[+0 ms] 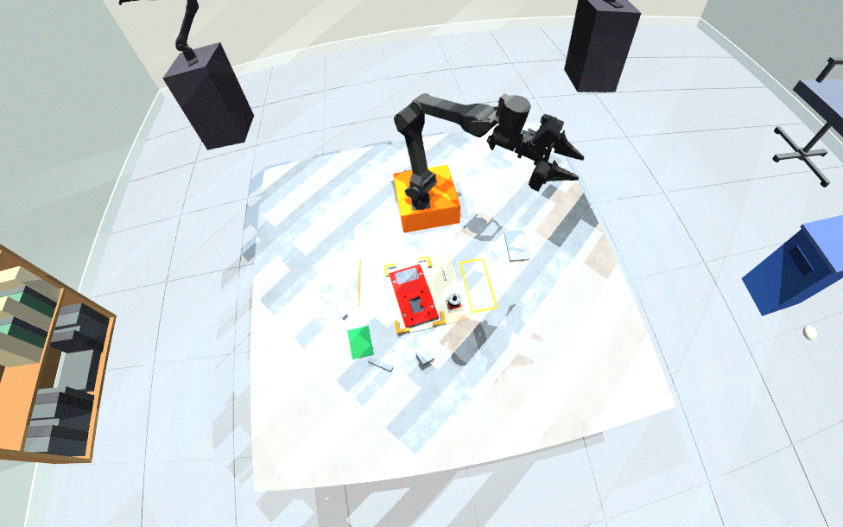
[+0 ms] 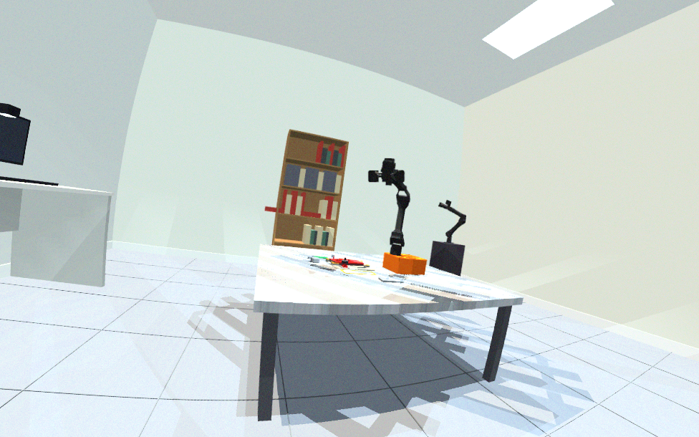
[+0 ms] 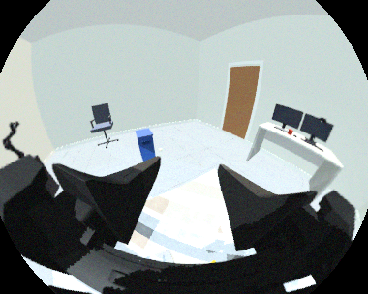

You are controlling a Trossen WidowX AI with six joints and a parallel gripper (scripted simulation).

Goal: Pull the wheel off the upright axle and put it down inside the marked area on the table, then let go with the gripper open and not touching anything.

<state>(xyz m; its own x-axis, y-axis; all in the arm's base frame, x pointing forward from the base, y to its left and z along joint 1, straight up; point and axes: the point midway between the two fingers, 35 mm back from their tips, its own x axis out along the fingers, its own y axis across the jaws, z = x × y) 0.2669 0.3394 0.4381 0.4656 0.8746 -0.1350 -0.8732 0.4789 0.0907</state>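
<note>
The small dark wheel [image 1: 454, 301] [image 2: 344, 261] sits around a short upright axle beside the red plate; its details are too small to tell. The marked area, a yellow outline [image 1: 490, 282], lies just right of the wheel in the top view, with nothing seen inside it. My gripper [image 1: 580, 168] [image 2: 386, 175] [image 3: 190, 164] is open and empty, high above the table and far from the wheel. The wrist view looks across the room, and the wheel does not show there.
The red plate [image 1: 404, 298] lies between yellow corner brackets. A green square [image 1: 360, 342], a thin orange strip [image 1: 358, 282] and several small grey pieces lie around. A flat grey plate [image 1: 516, 246] lies beyond the outline. My arm stands on an orange block [image 1: 431, 219] [image 2: 404, 265].
</note>
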